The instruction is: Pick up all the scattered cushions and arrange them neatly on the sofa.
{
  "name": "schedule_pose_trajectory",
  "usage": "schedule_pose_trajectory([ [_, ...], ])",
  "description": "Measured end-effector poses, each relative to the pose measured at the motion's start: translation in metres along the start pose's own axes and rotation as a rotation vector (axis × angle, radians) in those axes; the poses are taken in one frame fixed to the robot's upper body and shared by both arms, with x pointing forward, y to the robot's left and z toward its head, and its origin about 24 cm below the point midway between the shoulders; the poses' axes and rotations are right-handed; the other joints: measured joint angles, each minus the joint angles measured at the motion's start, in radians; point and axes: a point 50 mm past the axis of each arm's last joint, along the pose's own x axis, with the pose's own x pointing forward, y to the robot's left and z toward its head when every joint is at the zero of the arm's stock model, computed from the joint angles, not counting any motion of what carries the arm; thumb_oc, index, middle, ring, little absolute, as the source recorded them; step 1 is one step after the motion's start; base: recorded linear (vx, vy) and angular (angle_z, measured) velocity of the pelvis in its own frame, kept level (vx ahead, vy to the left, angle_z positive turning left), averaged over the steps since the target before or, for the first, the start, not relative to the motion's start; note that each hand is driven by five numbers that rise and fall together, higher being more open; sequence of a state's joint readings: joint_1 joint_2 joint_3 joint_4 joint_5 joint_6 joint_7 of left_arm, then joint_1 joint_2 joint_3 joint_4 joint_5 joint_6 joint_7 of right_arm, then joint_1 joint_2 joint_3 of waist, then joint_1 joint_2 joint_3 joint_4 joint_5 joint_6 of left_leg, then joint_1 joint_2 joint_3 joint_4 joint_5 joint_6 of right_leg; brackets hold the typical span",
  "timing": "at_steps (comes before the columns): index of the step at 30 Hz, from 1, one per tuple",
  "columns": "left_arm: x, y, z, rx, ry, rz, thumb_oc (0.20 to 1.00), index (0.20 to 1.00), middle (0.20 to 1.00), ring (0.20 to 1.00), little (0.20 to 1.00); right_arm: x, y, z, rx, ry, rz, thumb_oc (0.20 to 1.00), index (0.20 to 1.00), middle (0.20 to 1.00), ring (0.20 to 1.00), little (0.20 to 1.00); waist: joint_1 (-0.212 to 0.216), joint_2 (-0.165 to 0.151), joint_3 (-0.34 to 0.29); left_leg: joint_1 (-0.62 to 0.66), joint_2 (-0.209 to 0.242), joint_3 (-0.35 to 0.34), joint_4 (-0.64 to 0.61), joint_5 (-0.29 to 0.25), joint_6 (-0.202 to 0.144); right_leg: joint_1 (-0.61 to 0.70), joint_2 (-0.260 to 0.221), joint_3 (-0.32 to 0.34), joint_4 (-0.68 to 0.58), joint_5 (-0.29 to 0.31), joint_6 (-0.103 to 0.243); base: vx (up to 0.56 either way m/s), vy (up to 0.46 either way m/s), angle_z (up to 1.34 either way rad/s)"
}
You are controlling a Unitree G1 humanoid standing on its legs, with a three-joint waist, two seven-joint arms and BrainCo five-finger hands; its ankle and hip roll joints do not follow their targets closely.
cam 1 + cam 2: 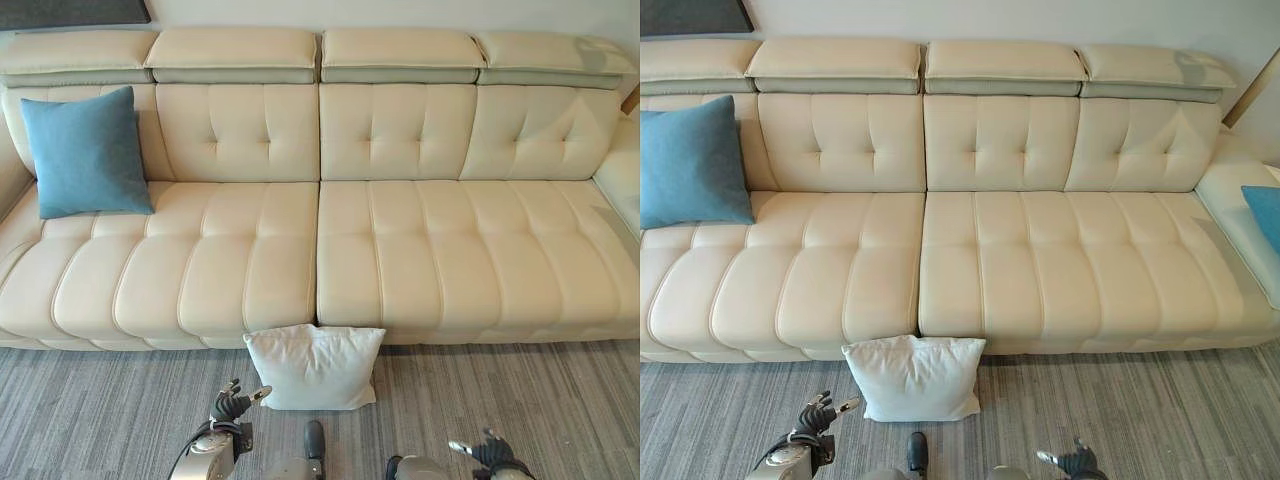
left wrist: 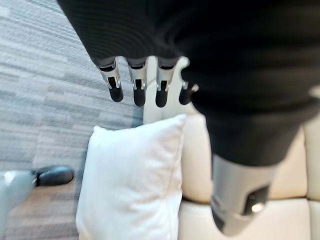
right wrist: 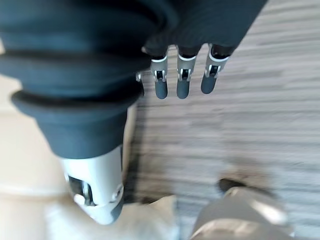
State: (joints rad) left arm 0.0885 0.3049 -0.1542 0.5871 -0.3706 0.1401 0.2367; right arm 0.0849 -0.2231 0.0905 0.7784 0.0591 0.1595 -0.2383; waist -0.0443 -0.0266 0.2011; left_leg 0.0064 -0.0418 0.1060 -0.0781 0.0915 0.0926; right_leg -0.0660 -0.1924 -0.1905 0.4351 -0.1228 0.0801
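A white cushion (image 1: 314, 366) stands on the floor, leaning against the front of the cream sofa (image 1: 430, 250) near its middle seam. On the sofa's far left seat a blue cushion (image 1: 85, 152) is propped upright against the backrest. A second blue cushion (image 1: 1265, 215) lies on the sofa's right end section. My left hand (image 1: 232, 404) hovers low over the floor just left of the white cushion, apart from it, fingers relaxed and holding nothing. Its wrist view shows the straight fingers (image 2: 139, 92) above the white cushion (image 2: 132, 180). My right hand (image 1: 490, 452) hangs open to the cushion's right, fingers (image 3: 182, 82) straight.
Grey striped carpet (image 1: 100, 420) covers the floor in front of the sofa. The long seat between the two blue cushions is bare cream leather (image 1: 1000, 270). The sofa's right end turns forward as a side section (image 1: 1240, 200).
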Motion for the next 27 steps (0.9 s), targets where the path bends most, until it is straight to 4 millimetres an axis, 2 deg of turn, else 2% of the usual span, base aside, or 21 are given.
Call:
schedule_pose_trajectory([
  [1,0.001,0.004,0.003,0.008,-0.007,0.009,1.0,1.0,1.0,1.0,1.0,0.001,0.003,0.009,-0.01,-0.025,0.01,1.0,1.0,1.0,1.0,1.0,0.014,-0.005,0.002,0.008,-0.001,0.02,0.0,-0.003,0.005,-0.029,-0.017,-0.003,0.035,-0.015,0.008,0.09,0.092,-0.27],
  [2,0.001,0.004,0.003,0.008,-0.009,0.008,1.0,1.0,1.0,1.0,1.0,0.002,0.004,0.013,-0.011,-0.035,0.013,1.0,1.0,1.0,1.0,1.0,0.014,-0.003,0.004,0.017,0.003,0.019,-0.001,-0.011,0.014,-0.034,-0.002,0.002,0.034,-0.031,0.024,0.06,0.032,-0.31],
  [3,0.001,0.006,0.005,0.012,-0.014,0.014,1.0,1.0,1.0,1.0,1.0,0.002,0.005,0.015,-0.01,-0.039,0.016,1.0,1.0,1.0,1.0,1.0,0.016,-0.004,0.004,0.023,0.008,0.022,-0.002,-0.015,0.009,-0.043,0.022,0.034,0.009,-0.05,0.05,0.05,-0.018,-0.1],
  [4,0.001,0.007,0.006,0.015,-0.018,0.016,1.0,1.0,1.0,1.0,1.0,0.002,0.005,0.015,-0.009,-0.038,0.014,1.0,1.0,1.0,1.0,1.0,0.017,-0.006,0.003,0.028,0.009,0.027,-0.002,-0.014,0.009,-0.043,0.055,0.061,-0.034,-0.06,0.047,0.06,-0.018,-0.03],
  [5,0.002,0.006,0.011,0.013,-0.032,0.011,1.0,1.0,1.0,1.0,1.0,0.003,0.004,0.015,-0.01,-0.039,0.013,1.0,1.0,1.0,1.0,1.0,0.015,-0.014,0.006,0.033,0.007,0.037,-0.002,-0.016,0.006,-0.055,0.062,0.044,-0.052,-0.061,0.037,0.07,-0.044,-0.22],
  [6,0.002,0.007,0.013,0.008,-0.04,0.013,1.0,1.0,1.0,1.0,1.0,0.003,0.005,0.017,-0.01,-0.043,0.015,1.0,1.0,1.0,1.0,1.0,0.028,-0.019,0.011,0.033,0.01,0.059,-0.002,-0.029,-0.012,-0.063,0.069,-0.012,-0.119,-0.06,0.031,0.06,-0.057,-0.4],
  [7,0.001,0.008,0.012,0.005,-0.04,0.017,1.0,1.0,1.0,1.0,1.0,0.003,0.006,0.019,-0.01,-0.048,0.017,1.0,1.0,1.0,1.0,1.0,0.035,-0.023,0.011,0.033,0.01,0.072,-0.002,-0.028,-0.01,-0.062,0.075,-0.043,-0.178,-0.046,0.021,0.1,-0.079,-0.47],
  [8,0.001,0.01,0.009,-0.011,-0.029,0.027,1.0,1.0,1.0,1.0,1.0,0.003,0.006,0.02,-0.011,-0.053,0.015,1.0,1.0,1.0,1.0,1.0,0.028,-0.035,0.008,0.033,0.009,0.073,-0.003,-0.041,-0.029,-0.041,0.085,-0.059,-0.256,0.02,-0.012,0.11,-0.084,-0.24],
  [9,0.0,0.009,0.008,-0.02,-0.03,0.024,1.0,1.0,1.0,1.0,1.0,0.003,0.005,0.017,-0.013,-0.041,0.013,1.0,1.0,1.0,1.0,1.0,0.024,-0.036,0.008,0.04,0.013,0.069,-0.002,-0.042,-0.034,-0.003,0.104,-0.047,-0.332,0.093,-0.013,0.09,-0.12,-0.09],
  [11,-0.002,0.008,0.005,-0.025,-0.025,0.02,1.0,1.0,1.0,1.0,1.0,0.002,0.004,0.006,-0.025,-0.011,0.012,1.0,1.0,1.0,1.0,1.0,0.024,-0.033,0.007,0.052,0.024,0.068,-0.003,-0.047,-0.052,0.042,0.125,-0.053,-0.41,0.153,-0.032,0.09,-0.147,-0.06],
  [14,-0.004,0.006,0.005,-0.033,-0.032,0.013,1.0,1.0,1.0,1.0,1.0,0.0,-0.001,-0.003,-0.033,0.011,0.003,1.0,1.0,1.0,1.0,1.0,0.024,-0.029,0.005,0.055,0.042,0.068,-0.006,-0.044,-0.072,0.098,0.158,-0.053,-0.522,0.2,-0.055,0.11,-0.177,-0.05],
  [18,-0.004,0.004,0.005,-0.038,-0.031,0.007,1.0,1.0,1.0,1.0,1.0,0.001,-0.007,-0.005,-0.036,0.016,-0.012,1.0,1.0,1.0,1.0,1.0,0.024,-0.021,0.007,0.064,0.062,0.067,0.025,-0.042,-0.083,0.117,0.178,-0.053,-0.525,0.198,-0.069,-0.07,-0.14,-0.01],
  [19,-0.004,0.001,0.007,-0.045,-0.039,0.003,1.0,1.0,1.0,1.0,1.0,0.002,-0.009,-0.003,-0.041,0.009,-0.018,1.0,1.0,1.0,1.0,1.0,0.033,-0.023,0.018,0.024,0.066,0.041,0.104,-0.052,-0.098,0.11,0.179,-0.053,-0.524,0.183,-0.092,-0.08,-0.089,0.11],
  [21,-0.002,-0.004,0.013,-0.051,-0.054,-0.01,1.0,1.0,1.0,1.0,1.0,0.004,-0.015,0.003,-0.048,-0.006,-0.032,1.0,1.0,1.0,1.0,1.0,0.032,-0.025,0.037,-0.011,0.063,-0.004,0.17,-0.066,-0.117,0.116,0.176,-0.052,-0.524,0.183,-0.097,-0.01,-0.055,0.06],
  [23,-0.004,-0.011,0.007,-0.068,-0.037,-0.023,1.0,1.0,1.0,1.0,1.0,0.007,-0.029,0.006,-0.065,-0.013,-0.066,1.0,1.0,1.0,1.0,1.0,0.029,0.002,0.047,-0.014,0.07,-0.103,0.133,-0.072,-0.126,0.109,0.183,-0.053,-0.524,0.182,-0.102,0.07,0.0,0.04],
  [25,-0.005,-0.014,0.003,-0.076,-0.023,-0.027,1.0,1.0,1.0,1.0,1.0,0.008,-0.039,0.007,-0.072,-0.014,-0.1,1.0,1.0,1.0,1.0,1.0,0.026,0.023,0.047,0.0,0.093,-0.105,0.053,-0.067,-0.133,0.097,0.185,-0.053,-0.524,0.182,-0.106,0.07,0.045,0.07],
  [27,-0.005,-0.016,0.002,-0.08,-0.019,-0.031,1.0,1.0,1.0,1.0,1.0,0.008,-0.041,0.005,-0.075,-0.008,-0.108,1.0,1.0,1.0,1.0,1.0,0.024,0.038,0.046,0.002,0.105,-0.092,0.03,-0.044,-0.133,0.095,0.186,-0.056,-0.524,0.185,-0.103,0.07,0.075,0.06],
])
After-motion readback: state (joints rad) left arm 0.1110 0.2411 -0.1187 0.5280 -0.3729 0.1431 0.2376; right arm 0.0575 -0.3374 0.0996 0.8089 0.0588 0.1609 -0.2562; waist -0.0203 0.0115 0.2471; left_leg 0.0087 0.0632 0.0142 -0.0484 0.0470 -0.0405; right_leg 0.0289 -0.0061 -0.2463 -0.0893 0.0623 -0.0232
